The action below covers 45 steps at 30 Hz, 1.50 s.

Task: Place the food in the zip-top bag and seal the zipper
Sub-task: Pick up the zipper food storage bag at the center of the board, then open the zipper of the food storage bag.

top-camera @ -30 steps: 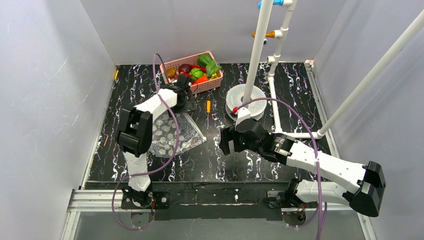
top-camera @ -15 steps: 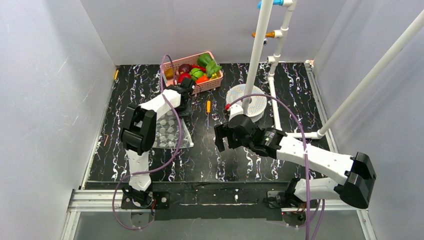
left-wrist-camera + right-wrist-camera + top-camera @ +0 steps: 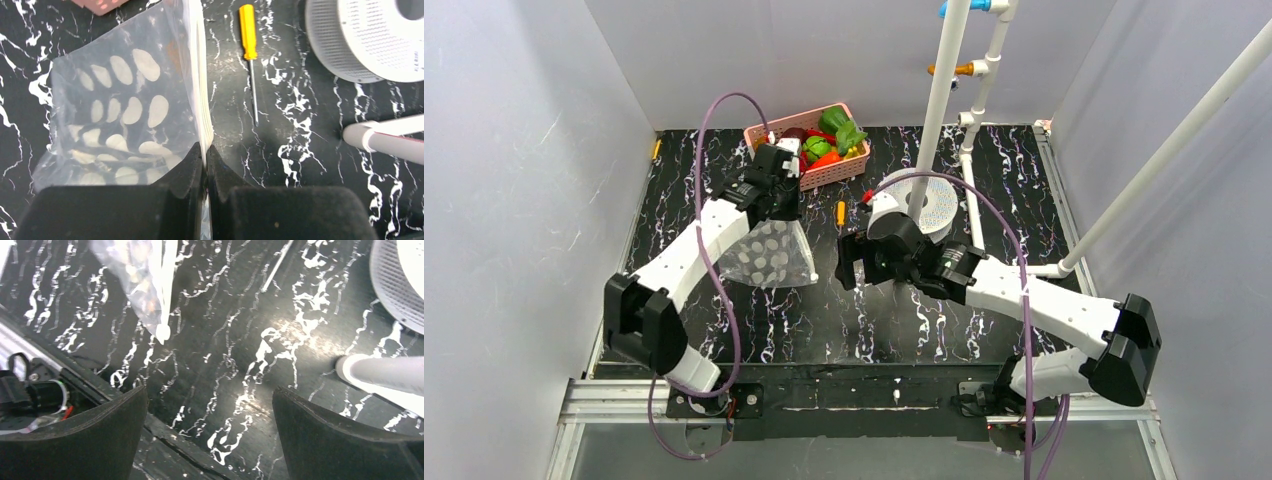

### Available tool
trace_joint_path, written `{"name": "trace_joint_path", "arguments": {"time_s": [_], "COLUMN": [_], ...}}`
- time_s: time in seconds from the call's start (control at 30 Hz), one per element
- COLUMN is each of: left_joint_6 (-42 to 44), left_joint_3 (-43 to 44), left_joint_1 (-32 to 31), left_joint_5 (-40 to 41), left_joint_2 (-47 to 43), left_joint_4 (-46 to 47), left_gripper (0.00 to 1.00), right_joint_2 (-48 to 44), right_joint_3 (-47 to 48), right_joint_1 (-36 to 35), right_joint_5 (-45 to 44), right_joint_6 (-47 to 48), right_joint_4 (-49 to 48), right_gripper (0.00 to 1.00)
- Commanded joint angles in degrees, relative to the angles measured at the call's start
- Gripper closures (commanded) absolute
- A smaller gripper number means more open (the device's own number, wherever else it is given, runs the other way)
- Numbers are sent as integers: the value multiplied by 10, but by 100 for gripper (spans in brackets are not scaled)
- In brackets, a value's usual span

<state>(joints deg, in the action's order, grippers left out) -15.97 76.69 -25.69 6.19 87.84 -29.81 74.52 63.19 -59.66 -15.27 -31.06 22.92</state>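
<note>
The clear zip-top bag (image 3: 769, 255) with white dots hangs lifted off the black table, in front of the pink basket. My left gripper (image 3: 782, 212) is shut on its edge. In the left wrist view the fingers pinch (image 3: 205, 150) the bag's (image 3: 125, 115) pale zipper strip (image 3: 201, 85), which runs away from the jaws. The food (image 3: 826, 146), red, green and orange toy pieces, lies in the basket (image 3: 836, 173). My right gripper (image 3: 848, 266) hovers open just right of the bag with nothing between its fingers (image 3: 210, 395). The bag's lower corner (image 3: 145, 285) shows at the upper left of the right wrist view.
An orange-handled screwdriver (image 3: 841, 213) (image 3: 248, 30) lies between the bag and a white perforated spool (image 3: 936, 205) (image 3: 360, 40). White pipes (image 3: 944, 90) rise beside the spool and run along the table's right side (image 3: 385, 372). Grey walls enclose the table.
The left gripper has shut on the bag's edge and raised the bag off the table, toward the basket. The right arm has swung left toward the bag, jaws still open.
</note>
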Motion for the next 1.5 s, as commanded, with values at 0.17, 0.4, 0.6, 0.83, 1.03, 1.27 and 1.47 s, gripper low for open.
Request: {"name": "trace_joint_path", "arguments": {"time_s": [0.17,0.4,0.6,0.83,1.03,1.27,1.47], "left_joint_6": [73,90,88,78,74,77,78], "left_joint_3": [-95,-267,-294,-290,-296,-295,-295], "left_joint_1": [-4,-4,-4,-5,-5,-5,-5], "left_joint_5": [-100,-142,-186,-215,-206,-198,-197], "left_joint_2": [-164,-370,-406,-386,-395,-397,-398], "left_joint_4": [-26,93,135,138,146,142,142], "left_gripper": [98,84,80,88,87,87,87], "right_joint_2": [24,94,151,182,193,166,156], "right_joint_3": [40,60,90,73,66,34,24], "right_joint_1": [-1,16,36,40,40,43,46], "right_joint_5": [150,248,321,334,343,316,307], "right_joint_6": [-13,-46,-42,-61,-66,-51,-37], "right_joint_4": [-115,-186,-224,-281,-298,-298,-284], "right_gripper": [6,21,23,28,51,51,44]}}
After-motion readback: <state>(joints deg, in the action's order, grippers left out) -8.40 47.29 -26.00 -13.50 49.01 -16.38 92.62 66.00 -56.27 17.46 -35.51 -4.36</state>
